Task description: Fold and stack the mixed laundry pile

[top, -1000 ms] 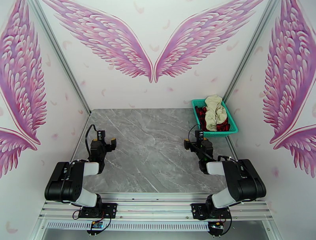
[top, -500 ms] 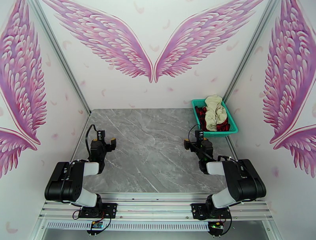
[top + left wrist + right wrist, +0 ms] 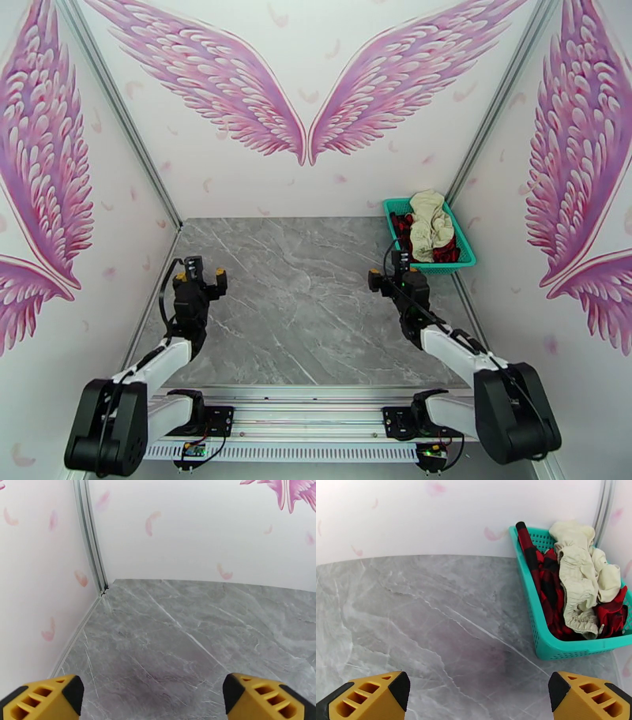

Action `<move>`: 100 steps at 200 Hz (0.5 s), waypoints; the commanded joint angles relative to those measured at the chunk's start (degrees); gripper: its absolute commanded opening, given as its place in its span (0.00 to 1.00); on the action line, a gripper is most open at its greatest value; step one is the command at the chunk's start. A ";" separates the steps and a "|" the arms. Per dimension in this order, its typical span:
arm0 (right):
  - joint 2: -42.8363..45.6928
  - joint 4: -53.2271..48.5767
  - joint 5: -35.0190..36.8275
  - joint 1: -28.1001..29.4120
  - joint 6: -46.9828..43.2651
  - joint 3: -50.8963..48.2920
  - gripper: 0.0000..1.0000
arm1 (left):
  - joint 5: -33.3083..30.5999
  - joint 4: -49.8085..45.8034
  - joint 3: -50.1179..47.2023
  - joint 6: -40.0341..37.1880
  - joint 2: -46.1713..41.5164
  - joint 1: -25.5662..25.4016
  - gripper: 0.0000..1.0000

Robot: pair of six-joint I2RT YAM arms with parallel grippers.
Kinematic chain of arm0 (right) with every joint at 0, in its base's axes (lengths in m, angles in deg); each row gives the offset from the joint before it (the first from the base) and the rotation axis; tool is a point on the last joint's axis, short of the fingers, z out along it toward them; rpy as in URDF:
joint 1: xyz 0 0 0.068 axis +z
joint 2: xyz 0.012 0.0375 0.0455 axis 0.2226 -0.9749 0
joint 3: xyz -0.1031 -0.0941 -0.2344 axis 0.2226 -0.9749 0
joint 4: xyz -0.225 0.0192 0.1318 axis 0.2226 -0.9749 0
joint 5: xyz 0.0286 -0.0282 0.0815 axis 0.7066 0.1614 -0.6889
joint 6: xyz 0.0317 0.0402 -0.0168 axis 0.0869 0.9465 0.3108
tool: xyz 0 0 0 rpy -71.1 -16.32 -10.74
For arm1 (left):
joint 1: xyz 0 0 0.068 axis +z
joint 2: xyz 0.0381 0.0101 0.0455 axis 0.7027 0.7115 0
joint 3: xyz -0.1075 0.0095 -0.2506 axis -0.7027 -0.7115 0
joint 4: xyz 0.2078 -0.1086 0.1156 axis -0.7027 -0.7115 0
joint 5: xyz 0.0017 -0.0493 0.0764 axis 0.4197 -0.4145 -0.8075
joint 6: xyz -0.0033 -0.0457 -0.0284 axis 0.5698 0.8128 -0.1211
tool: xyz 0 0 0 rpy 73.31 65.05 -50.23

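My right hand (image 3: 478, 695) hangs over the grey marble-patterned bench (image 3: 434, 610), its yellow-and-black fingers (image 3: 375, 699) spread wide with bare bench between them. At the far right, against the white wall (image 3: 434, 515), sits a teal plastic mesh basket (image 3: 576, 647). In it lies a red-and-black buffalo-check shirt (image 3: 547, 578), one sleeve reaching the far left corner, with a wrinkled cream cloth garment (image 3: 574, 578) heaped on top.

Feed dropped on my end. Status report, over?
Left gripper and right gripper open, empty, over marble table. Cream garment atop red-and-black check shirt, both in teal basket, far right corner. Nothing blocking.
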 commanded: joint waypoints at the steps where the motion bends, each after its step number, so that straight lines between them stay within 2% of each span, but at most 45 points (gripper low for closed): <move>1: 3.29 -24.71 -1.44 0.25 9.57 6.78 0.99 | 3.69 -21.33 6.52 10.66 -4.86 0.80 0.99; 7: 3.23 -27.78 -2.59 0.27 10.86 8.60 0.99 | 5.84 -26.29 8.35 13.29 -4.85 1.96 0.99; 13: 2.87 -30.64 -2.53 0.24 12.81 10.28 0.99 | 12.17 -29.56 9.44 13.97 -4.49 3.66 0.99; 25: 1.64 -36.19 -2.67 -0.02 14.80 14.44 0.99 | 21.88 -30.13 9.37 15.13 -3.87 5.15 0.99; 41: -0.98 -42.69 -2.90 -1.45 16.61 20.60 0.99 | 26.71 -29.52 9.11 16.82 -4.12 4.29 0.94; 60: -5.37 -49.30 -6.20 -6.80 19.98 29.01 0.99 | 30.98 -29.45 10.28 14.83 -5.66 1.87 0.94; 83: -9.61 -52.04 -7.19 -11.80 21.78 37.20 0.96 | 38.36 -32.83 15.52 9.79 -5.11 -2.31 0.93; 100: -13.33 -52.28 -7.33 -14.35 22.39 41.88 0.94 | 42.95 -33.05 18.41 8.79 -3.40 -5.29 0.90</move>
